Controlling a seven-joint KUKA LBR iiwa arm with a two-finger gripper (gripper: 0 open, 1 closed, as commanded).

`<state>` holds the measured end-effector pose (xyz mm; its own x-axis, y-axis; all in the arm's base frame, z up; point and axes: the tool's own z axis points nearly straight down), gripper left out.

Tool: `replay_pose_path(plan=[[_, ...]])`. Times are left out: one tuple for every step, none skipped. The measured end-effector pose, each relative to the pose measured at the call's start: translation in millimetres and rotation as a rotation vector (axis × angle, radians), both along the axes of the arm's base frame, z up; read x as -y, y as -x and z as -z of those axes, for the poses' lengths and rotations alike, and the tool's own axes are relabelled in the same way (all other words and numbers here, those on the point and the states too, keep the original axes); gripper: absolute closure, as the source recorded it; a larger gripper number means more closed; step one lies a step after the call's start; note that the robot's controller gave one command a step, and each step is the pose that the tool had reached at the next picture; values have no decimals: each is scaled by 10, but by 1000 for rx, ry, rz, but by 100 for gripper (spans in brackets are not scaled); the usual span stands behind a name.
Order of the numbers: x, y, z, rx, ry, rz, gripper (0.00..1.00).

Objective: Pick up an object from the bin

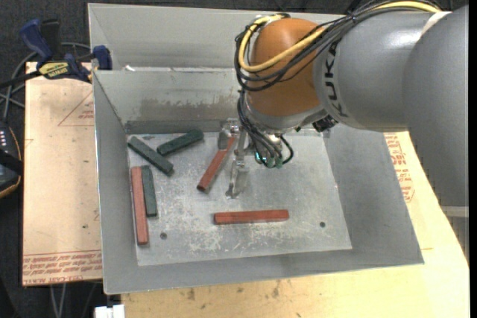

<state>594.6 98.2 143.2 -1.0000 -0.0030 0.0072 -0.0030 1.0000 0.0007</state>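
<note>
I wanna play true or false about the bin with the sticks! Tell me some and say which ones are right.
1. A flat red-brown stick lies near the front of the bin. True.
2. The tool hangs over the bin's left side. False: the tool is near the middle, beside a slanted red-brown stick.
3. There are three dark green sticks in the bin. True.
4. All the sticks are heaped in one pile. False: they lie spread over the bin's floor.
</note>
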Motion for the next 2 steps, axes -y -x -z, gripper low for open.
replay_pose_path(plan=[[-41,-282,766,5,-1,-160,0],[-41,-299,721,11,-2,-159,100]])
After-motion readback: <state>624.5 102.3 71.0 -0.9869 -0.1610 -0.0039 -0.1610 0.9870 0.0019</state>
